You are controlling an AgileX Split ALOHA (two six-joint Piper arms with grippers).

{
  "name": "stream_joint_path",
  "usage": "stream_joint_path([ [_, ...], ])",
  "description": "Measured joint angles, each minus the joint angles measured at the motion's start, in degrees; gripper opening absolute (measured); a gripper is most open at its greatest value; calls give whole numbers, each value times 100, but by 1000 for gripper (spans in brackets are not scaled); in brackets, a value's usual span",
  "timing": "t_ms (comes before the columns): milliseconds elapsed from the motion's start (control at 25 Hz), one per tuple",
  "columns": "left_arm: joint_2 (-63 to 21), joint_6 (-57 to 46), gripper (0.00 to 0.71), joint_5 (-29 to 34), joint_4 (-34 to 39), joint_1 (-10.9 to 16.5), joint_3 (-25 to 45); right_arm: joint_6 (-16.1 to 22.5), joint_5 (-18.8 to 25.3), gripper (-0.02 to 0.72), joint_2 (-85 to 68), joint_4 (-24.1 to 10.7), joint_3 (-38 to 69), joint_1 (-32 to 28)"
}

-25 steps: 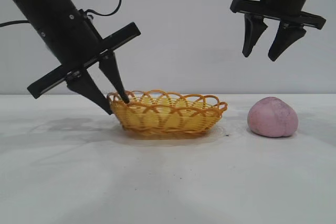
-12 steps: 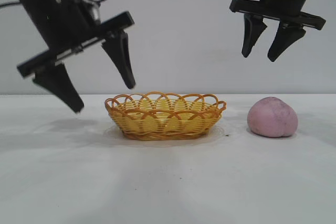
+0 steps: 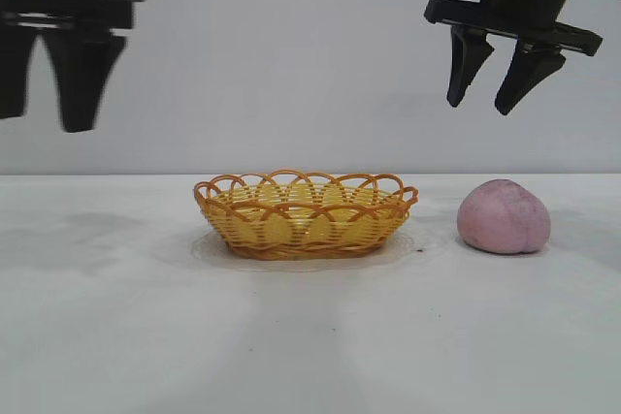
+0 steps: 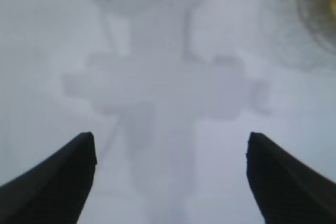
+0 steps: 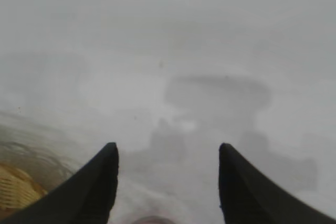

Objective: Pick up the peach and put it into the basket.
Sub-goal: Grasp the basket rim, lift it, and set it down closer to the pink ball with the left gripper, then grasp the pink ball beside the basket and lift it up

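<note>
On the white table [image 3: 310, 336] the basket [image 3: 305, 213] stands in the middle, and the peach [image 3: 504, 217] lies well apart at its right. High above the peach hangs the right pincer [image 3: 499, 101], released. The left pincer [image 3: 44, 109], released, hangs high at far left.

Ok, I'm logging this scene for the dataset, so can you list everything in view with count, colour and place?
basket: one, yellow-orange wicker, centre of the table, empty.
peach: one, dull pink, on the table right of the basket, apart from it.
table: one, white, under both.
left gripper: one, black, open, raised at the far left, holding nothing.
right gripper: one, black, open, raised above the peach, holding nothing.
</note>
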Motion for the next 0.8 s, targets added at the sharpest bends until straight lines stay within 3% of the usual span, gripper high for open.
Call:
stream_joint_path([
  [200, -11, -12, 550, 405, 0, 802, 0, 0, 12, 360, 0, 0, 0, 0],
  [360, -253, -12, 550, 470, 0, 1238, 0, 0, 12, 360, 0, 0, 0, 0],
  [800, -2567, -12, 550, 621, -118, 1337, 10, 0, 57, 360, 0, 0, 0, 0],
])
